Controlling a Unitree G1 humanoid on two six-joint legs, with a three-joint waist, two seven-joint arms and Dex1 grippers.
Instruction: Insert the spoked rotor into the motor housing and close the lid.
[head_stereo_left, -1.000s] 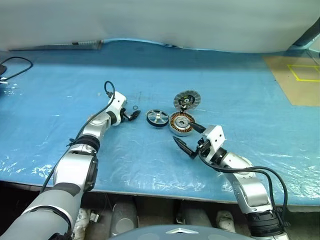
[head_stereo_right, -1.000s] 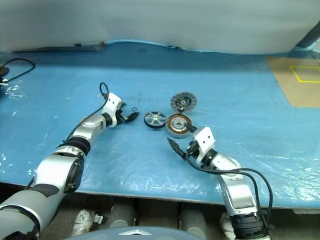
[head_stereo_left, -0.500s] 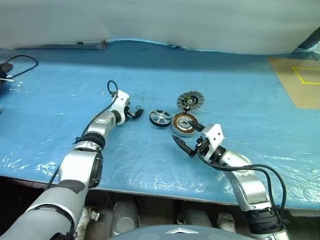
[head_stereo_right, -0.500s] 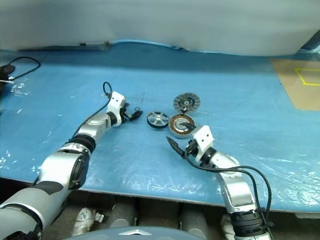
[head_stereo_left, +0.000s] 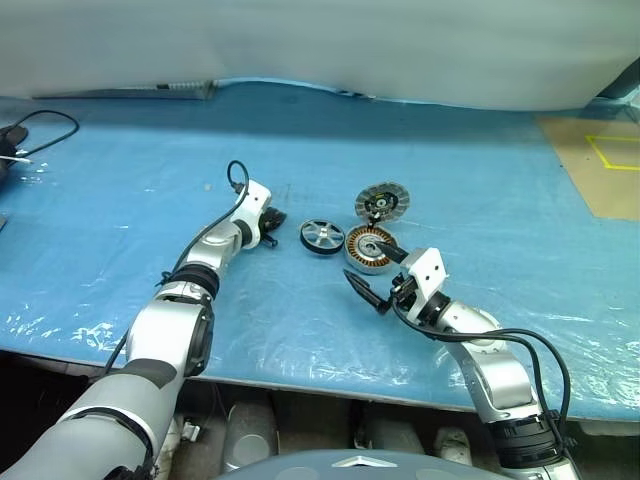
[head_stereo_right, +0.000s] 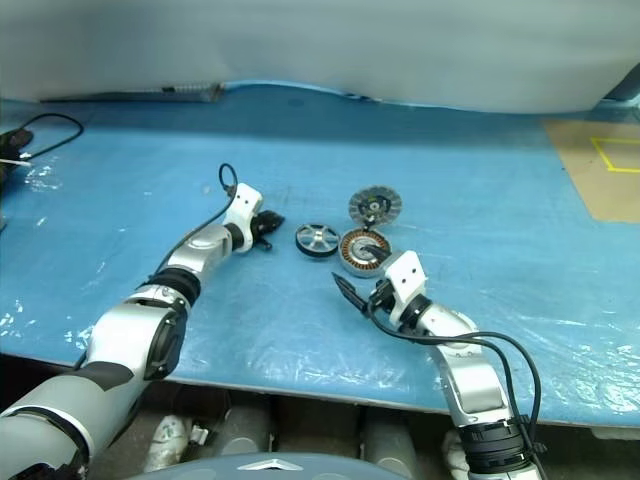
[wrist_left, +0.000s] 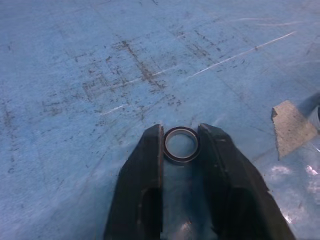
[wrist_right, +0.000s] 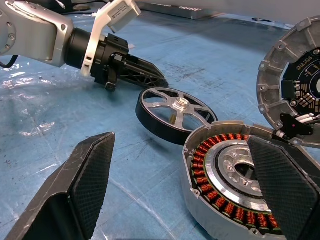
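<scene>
Closing on a small metal ring (wrist_left: 181, 145), the left gripper (wrist_left: 181, 150) now has its fingers (wrist_left: 150, 150) clamped against the ring's sides, where a second ago they stood apart beside it. The right gripper (head_stereo_left: 378, 276) waits with fingers wide by the motor housing (head_stereo_left: 366, 247). The spoked rotor (head_stereo_left: 321, 236) lies untouched on the blue counter (head_stereo_left: 480, 180), the lid (head_stereo_left: 383, 200) behind; insertion hasn't begun.

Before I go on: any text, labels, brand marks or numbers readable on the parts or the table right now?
None can be read.
The lid: dark circuit board at its centre carries small markings, too small to read.
The motor housing and spoked rotor: no lettering visible.
The small ring between the left gripper fingers: plain.
Yellow lines on the brown patch of table: a marking, not text.
</scene>
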